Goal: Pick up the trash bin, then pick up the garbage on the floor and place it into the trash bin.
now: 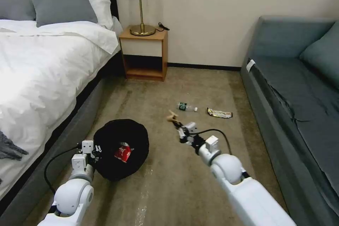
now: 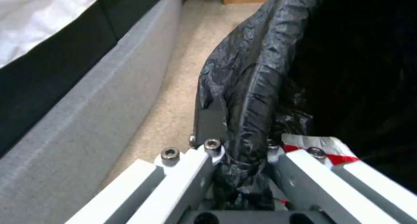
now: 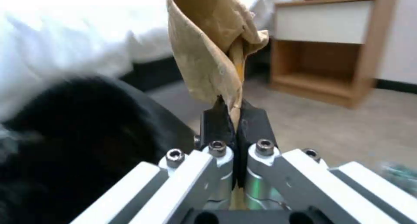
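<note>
Left of my right gripper (image 1: 175,121), clamped on the crumpled brown paper bag (image 3: 208,45), sat the black-lined round bin (image 1: 120,148), its rim pinched in my left gripper (image 2: 243,149).

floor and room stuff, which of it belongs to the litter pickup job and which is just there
Job: round black-bagged trash bin held by left gripper; red snack packet inside; crumpled brown paper bag in right gripper; clear green-label bottle; gold-white wrapper.

Just there: white bed; wooden nightstand; brass lamp; blue-grey sofa.
</note>
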Robot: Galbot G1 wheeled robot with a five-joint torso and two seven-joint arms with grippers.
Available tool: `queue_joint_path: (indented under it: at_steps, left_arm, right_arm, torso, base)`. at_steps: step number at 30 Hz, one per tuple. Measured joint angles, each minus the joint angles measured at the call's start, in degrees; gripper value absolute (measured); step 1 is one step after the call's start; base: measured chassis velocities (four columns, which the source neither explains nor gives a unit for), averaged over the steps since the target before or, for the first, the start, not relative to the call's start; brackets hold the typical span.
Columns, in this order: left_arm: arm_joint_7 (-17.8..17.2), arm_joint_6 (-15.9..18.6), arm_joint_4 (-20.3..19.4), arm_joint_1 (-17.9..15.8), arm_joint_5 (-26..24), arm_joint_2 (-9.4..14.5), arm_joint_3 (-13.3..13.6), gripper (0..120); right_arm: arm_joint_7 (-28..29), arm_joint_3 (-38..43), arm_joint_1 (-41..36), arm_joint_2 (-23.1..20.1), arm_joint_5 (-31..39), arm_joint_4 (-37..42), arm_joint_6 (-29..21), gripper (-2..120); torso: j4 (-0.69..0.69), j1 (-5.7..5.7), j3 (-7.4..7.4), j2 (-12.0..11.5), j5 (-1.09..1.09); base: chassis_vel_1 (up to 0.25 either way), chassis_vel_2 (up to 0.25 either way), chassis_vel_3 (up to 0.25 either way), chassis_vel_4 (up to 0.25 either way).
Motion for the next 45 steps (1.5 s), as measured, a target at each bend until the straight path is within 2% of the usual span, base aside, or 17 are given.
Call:
queue_joint_path:
  at_steps: [4, 13, 24, 27, 32, 34, 36, 37, 38, 41, 42, 45]
  left_arm:
    - [0.01, -0.01, -0.42, 0.28, -0.05, -0.03, 0.08, 0]
    - [-0.01, -0.01, -1.09, 0.86, -0.21, -0.41, 0.27, 0]
    - [-0.24, -0.01, -1.38, 1.03, -0.26, -1.32, 0.99, 0]
    - [-0.56, -0.19, -1.39, 1.35, -0.24, -1.86, 1.32, 0]
    - [-0.63, -0.38, -1.63, 1.78, -0.33, -1.91, 1.19, 0]
    - [-0.64, -0.52, -1.72, 2.03, -0.67, -1.86, 0.89, 0]
    - [-0.63, -0.56, -1.74, 2.09, -0.72, -1.84, 0.84, 0]
    - [-0.64, -0.63, -1.75, 2.2, -0.77, -1.84, 0.76, 0]
    - [-0.64, -0.63, -1.75, 2.2, -0.77, -1.84, 0.76, 0]
    - [-0.64, -0.8, -1.8, 2.44, -0.81, -2.09, 0.78, 0]
    - [-0.64, -0.8, -1.8, 2.44, -0.81, -2.09, 0.78, 0]
    - [-0.59, -0.95, -1.85, 2.52, -0.82, -2.09, 0.71, 0]
  right_arm:
    - [-1.77, -1.73, 0.18, 2.44, 3.6, -1.31, 2.24, 0]
    - [-3.33, -4.88, -0.19, 6.46, 4.1, -3.48, 3.56, 0]
    - [-4.18, -8.8, -1.22, 13.94, -0.83, -10.07, 6.48, 0]
    - [-3.75, -9.64, -1.11, 16.68, -3.97, -12.72, 7.84, 0]
    - [-1.72, -9.8, -0.8, 18.07, -5.94, -14.91, 8.6, 0]
    - [-1.06, -9.68, -0.75, 18.05, -6.85, -15.66, 8.88, 10]
    - [-0.97, -9.65, -0.76, 18.0, -7.24, -15.8, 8.94, 12]
    - [-0.92, -9.54, -0.83, 18.03, -8.18, -16.13, 9.13, 20]
    - [-0.92, -9.54, -0.83, 18.03, -8.18, -16.13, 9.13, 20]
    - [-0.88, -9.06, -1.15, 19.16, -10.65, -17.49, 10.09, 36]
    - [-0.88, -9.06, -1.15, 19.16, -10.65, -17.49, 10.09, 36]
    - [-0.76, -8.66, -1.25, 19.49, -11.45, -17.79, 10.3, 51]
  torso:
    - [0.0, 0.0, 0.0, 0.0, 0.0]
    - [0.0, 0.0, 0.0, 0.0, -0.01]
    - [0.0, 0.0, 0.0, 0.0, 0.0]
    - [0.0, 0.0, 0.0, 0.0, 0.0]
    - [0.0, 0.0, 0.0, 0.0, 0.0]
    - [0.0, 0.0, 0.0, 0.0, 0.0]
    - [0.0, 0.0, 0.0, 0.0, 0.0]
    - [0.0, 0.0, 0.0, 0.0, 0.0]
    - [0.0, 0.0, 0.0, 0.0, 0.0]
    - [0.0, 0.0, 0.0, 0.0, 0.0]
    - [0.0, 0.0, 0.0, 0.0, 0.0]
    - [0.01, 0.0, 0.0, 0.0, -0.04]
  base:
    - [0.0, 0.0, 0.0, 0.0]
    - [0.0, 0.0, 0.0, 0.0]
    - [0.0, 0.0, 0.0, 0.0]
    - [0.0, 0.0, 0.0, 0.0]
    - [0.0, 0.0, 0.0, 0.0]
    - [0.0, 0.0, 0.0, 0.0]
    - [0.0, 0.0, 0.0, 0.0]
    - [0.0, 0.0, 0.0, 0.0]
    - [0.0, 0.0, 0.0, 0.0]
    - [0.0, 0.0, 0.0, 0.0]
    - [0.0, 0.0, 0.0, 0.0]
    - [0.0, 0.0, 0.0, 0.0]
